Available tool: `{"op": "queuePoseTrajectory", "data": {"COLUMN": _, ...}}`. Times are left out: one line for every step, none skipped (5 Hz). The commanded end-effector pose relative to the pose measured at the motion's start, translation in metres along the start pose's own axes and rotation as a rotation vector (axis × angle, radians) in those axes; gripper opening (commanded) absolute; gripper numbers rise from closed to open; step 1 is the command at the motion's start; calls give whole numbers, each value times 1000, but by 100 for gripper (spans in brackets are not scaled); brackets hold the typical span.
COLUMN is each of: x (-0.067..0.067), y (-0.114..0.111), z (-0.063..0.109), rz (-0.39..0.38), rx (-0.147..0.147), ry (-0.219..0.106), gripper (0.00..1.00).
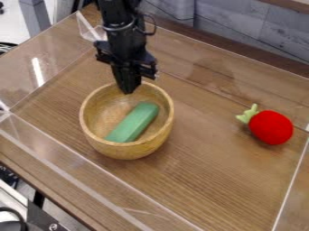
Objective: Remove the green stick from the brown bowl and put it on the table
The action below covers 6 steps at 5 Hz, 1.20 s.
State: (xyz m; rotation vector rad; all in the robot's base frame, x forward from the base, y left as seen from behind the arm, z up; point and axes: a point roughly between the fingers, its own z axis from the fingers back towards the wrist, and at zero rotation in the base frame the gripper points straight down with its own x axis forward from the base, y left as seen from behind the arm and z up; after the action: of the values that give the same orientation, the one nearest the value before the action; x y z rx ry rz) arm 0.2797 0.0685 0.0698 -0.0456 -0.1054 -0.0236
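Note:
The green stick lies slanted inside the brown bowl, which stands on the table at centre left. My gripper hangs above the bowl's far rim, its fingers shut together with nothing between them. A clear gap separates the fingertips from the stick's upper end. The black arm rises behind it toward the top of the view.
A red strawberry with green leaves sits on the table at the right. Low clear acrylic walls border the tabletop on all sides. Grey fabric shows beyond the far wall.

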Motion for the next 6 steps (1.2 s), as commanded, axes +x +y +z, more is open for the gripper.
{"op": "queuePoseTrajectory", "data": {"x": 11, "y": 7, "z": 25, "rz": 35, "rx": 27, "ry": -74, "gripper": 0}}
{"op": "queuePoseTrajectory", "data": {"x": 10, "y": 11, "z": 28, "rz": 73, "rx": 34, "ry": -76, "gripper": 0}}
{"op": "queuePoseTrajectory", "data": {"x": 17, "y": 13, "z": 29, "rz": -18, "rx": 22, "ry": -72, "gripper": 0}}
{"op": "queuePoseTrajectory", "data": {"x": 20, "y": 13, "z": 24, "rz": -115, "rx": 6, "ry": -53, "gripper": 100}}
{"op": "queuePoseTrajectory", "data": {"x": 13, "y": 1, "z": 14, "rz": -145, "rx": -3, "ry": -38, "gripper": 100}}
{"op": "queuePoseTrajectory", "data": {"x": 14, "y": -7, "z": 9, "rz": -160, "rx": -3, "ry": -33, "gripper": 0}}
